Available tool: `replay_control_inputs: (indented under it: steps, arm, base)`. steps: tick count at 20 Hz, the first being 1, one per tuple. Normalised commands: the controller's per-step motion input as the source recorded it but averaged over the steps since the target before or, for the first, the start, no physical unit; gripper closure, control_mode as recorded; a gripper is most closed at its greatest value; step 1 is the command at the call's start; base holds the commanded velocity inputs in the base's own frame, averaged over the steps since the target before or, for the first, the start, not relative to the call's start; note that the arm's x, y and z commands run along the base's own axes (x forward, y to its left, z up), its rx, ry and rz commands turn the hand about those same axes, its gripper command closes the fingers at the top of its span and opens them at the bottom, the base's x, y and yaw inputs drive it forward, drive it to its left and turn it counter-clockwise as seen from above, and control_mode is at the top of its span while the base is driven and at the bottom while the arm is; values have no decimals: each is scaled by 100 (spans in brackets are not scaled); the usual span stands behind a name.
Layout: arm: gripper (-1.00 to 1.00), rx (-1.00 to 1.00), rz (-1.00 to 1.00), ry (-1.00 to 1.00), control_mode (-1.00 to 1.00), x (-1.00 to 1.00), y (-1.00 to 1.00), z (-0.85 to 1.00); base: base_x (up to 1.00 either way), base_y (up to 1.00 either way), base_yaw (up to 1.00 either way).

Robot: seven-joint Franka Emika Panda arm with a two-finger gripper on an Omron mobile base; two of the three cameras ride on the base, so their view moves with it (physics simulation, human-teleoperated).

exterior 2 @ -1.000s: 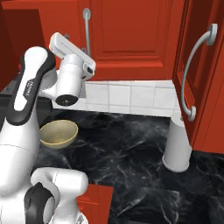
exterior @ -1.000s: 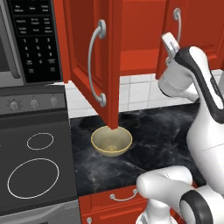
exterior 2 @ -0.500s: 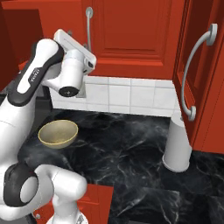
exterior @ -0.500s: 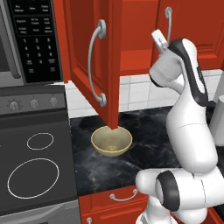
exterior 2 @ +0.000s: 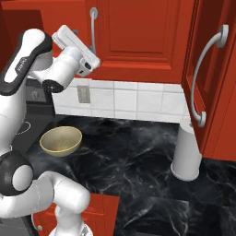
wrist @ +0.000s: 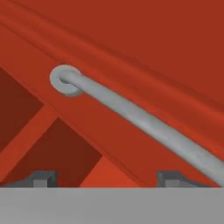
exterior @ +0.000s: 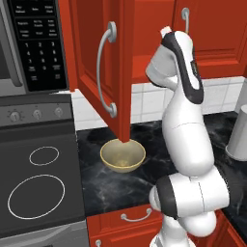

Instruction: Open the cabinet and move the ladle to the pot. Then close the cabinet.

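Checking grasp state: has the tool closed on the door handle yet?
No, the tool is open, its tips apart below the silver handle, not touching it.

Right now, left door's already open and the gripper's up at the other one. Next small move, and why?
Probably ease forward so the open gripper straddles the handle of the shut right door, then close. The hand view shows the bar just ahead, running diagonally, fingertips wide apart with nothing between them. The left door already stands open.

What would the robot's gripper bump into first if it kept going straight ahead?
Probably the closed cabinet door, near its silver handle. In the hand view the open gripper faces that red door, with the handle crossing just above its tips. How far off it is, I cannot tell.
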Motion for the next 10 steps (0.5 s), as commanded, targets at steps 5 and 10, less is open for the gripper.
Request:
replay_control_inputs:
  steps: [5,10]
  arm:
    - [-100,0,0,0,-100,-9,7,10]
    - [-100,0,1,0,-100,-90,1,28]
  base:
    - [0,0,0]
    - [0,0,0]
